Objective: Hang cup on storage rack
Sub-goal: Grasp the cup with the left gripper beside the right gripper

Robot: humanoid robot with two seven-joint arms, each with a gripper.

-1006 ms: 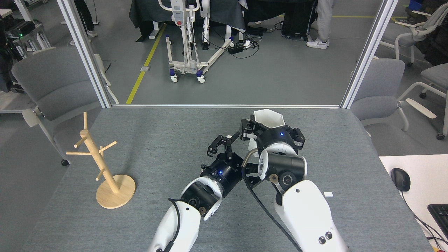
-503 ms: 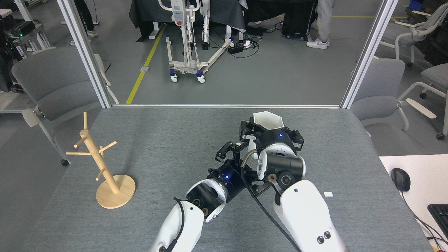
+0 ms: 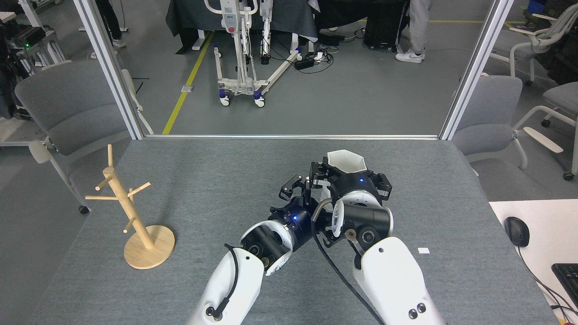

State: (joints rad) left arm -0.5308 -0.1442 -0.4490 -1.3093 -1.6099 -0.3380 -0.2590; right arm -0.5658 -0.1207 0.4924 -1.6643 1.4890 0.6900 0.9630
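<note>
Head view: the robot's right gripper (image 3: 347,177) cradles the cup (image 3: 345,161) toward the far middle of the grey table (image 3: 203,180), well to the right of the storage rack (image 3: 131,212). The black claw's fingers sit on either side of the white faceted body, apparently clamped on it, though the wrist housing hides the contact itself. The cup's hexagonal rim faces up and away, so its long axis looks close to upright. Its handle is not visible from here.

The left gripper (image 3: 298,187) sits just left of the cup, nearly touching the right claw, its fingers spread apart and holding nothing. It reads as reaching toward the cup's near-left side, which suggests a handover between the arms, though that is a judgement.

The rack stands well apart from both arms, near the table's left edge, its round base flat on the cloth and its thin pegs angling up from the central post. Every peg is bare. From the rack, the cup lies far to the right and somewhat farther back.

The relation that counts: the rack is on the left arm's side, so the left arm is the nearer one for the hanging, while the cup rests in the right. The hang itself has not begun.
</note>
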